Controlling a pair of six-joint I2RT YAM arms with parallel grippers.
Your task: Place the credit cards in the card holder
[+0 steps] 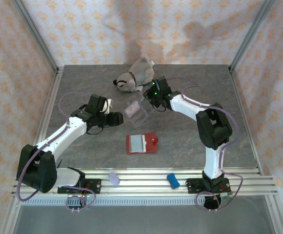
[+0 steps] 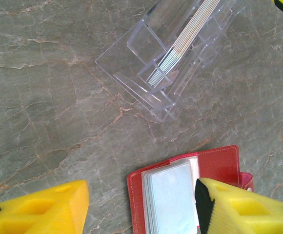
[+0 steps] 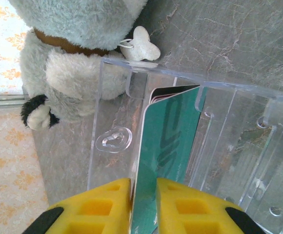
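While the card holder lies open at mid-table, red cover down and pale pockets up, the top external view shows the right gripper reaching into the far end of the clear case. The left gripper hangs just beside the case's near-left side. A plush toy sits right behind the case. A small purple object and a blue object rest on the front rail, well apart from the work.

From the left wrist, the left gripper stands wide apart and holds nothing, hovering to the left of the clear case. The credit cards stand on edge as a stack in one slot of the clear case, apart from the holder on the stone-patterned table.

From the right wrist, the right gripper is pinched narrow on the top edge of a teal-green card, which sits in its slot with other cards behind it. The step in hand looks like drawing the first card. Next, the card likely needs a straight lift clear of the slot walls, then a carry to a holder pocket. The plush toy presses against the case's back wall, and the thin pocket mouth may need steadying.
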